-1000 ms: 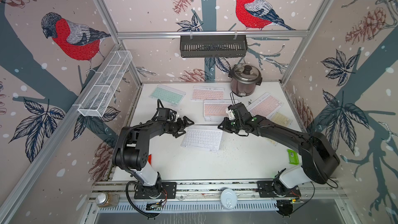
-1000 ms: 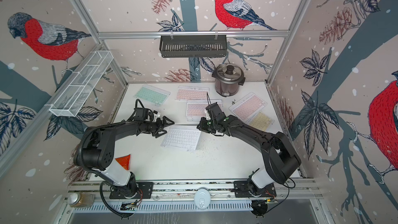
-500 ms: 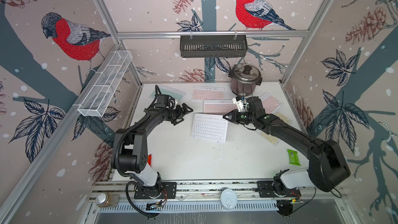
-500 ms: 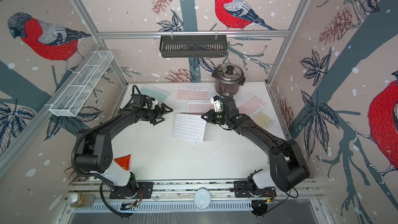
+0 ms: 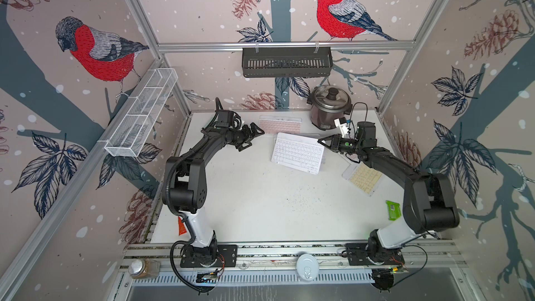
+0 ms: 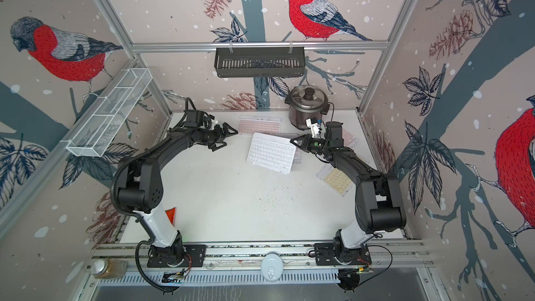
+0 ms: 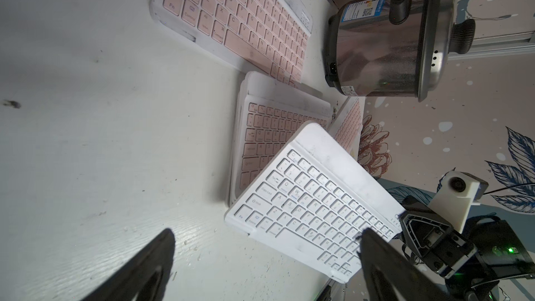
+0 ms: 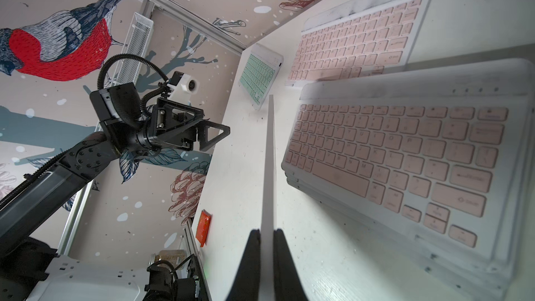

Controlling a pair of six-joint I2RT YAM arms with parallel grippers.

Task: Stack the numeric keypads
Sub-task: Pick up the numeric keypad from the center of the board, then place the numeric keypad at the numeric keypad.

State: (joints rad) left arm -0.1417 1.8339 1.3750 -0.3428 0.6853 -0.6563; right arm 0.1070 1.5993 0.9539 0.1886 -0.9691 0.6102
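Now the right gripper point(image 5: 320, 141) is pinching the white keypad point(image 5: 298, 153) by its thin short edge — probably light, stiff, slick plastic — holding it tilted over a pink keypad point(image 7: 275, 128) on the tabletop point(image 5: 260, 198). The left gripper point(image 5: 254, 139) is hovering wide open, empty.

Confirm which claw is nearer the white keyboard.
Right. The right claw is shut on one short edge of the white keyboard. The left claw is open beside the opposite edge, apart from it.

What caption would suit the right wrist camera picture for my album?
Right pincer clamps a white keypad, seen edge-on, next to the pink-topped keypad stack.
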